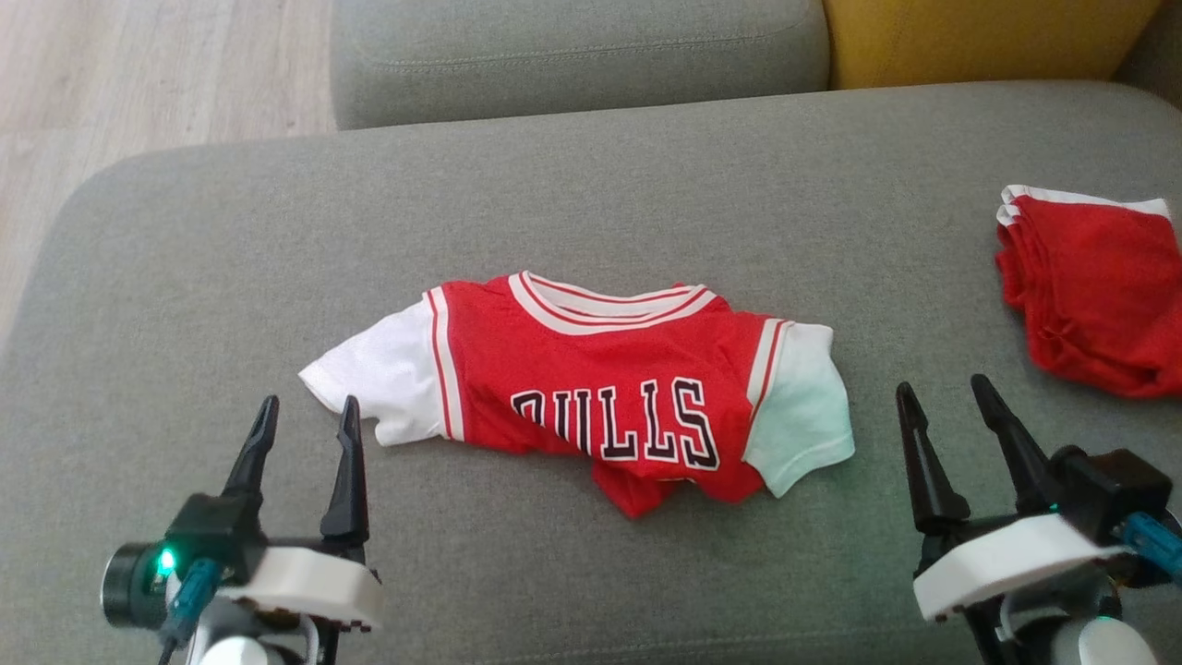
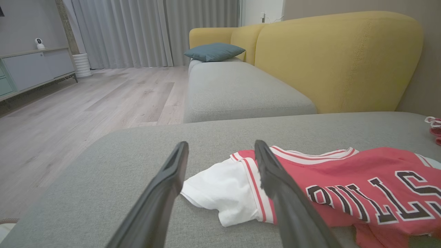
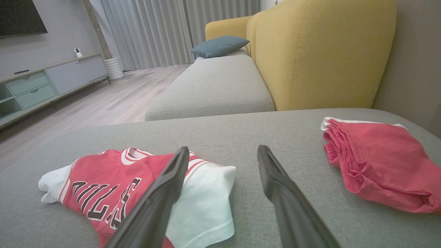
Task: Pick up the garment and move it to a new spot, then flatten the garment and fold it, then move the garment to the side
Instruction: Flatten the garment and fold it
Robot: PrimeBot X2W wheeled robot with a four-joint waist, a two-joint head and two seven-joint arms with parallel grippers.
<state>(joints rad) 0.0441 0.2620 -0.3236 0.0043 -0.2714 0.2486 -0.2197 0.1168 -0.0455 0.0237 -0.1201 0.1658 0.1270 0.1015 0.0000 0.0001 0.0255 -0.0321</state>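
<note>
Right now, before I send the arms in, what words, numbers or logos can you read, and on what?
"BULLS": black white-edged letters across the chest of the red and white short-sleeved jersey on the grey fabric sofa cushion; first letter creased.
No text readable on the folded red garment with white trim.

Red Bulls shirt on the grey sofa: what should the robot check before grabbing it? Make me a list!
1. Left gripper open: ok.
2. Right gripper open: ok.
3. Red-and-white fabric Bulls jersey lies free on the grey fabric sofa seat, nothing on it: ok.
4. Jersey flat: not ok, lower hem bunched.
5. Folded red garment with white trim lies apart from jersey: ok.
</note>
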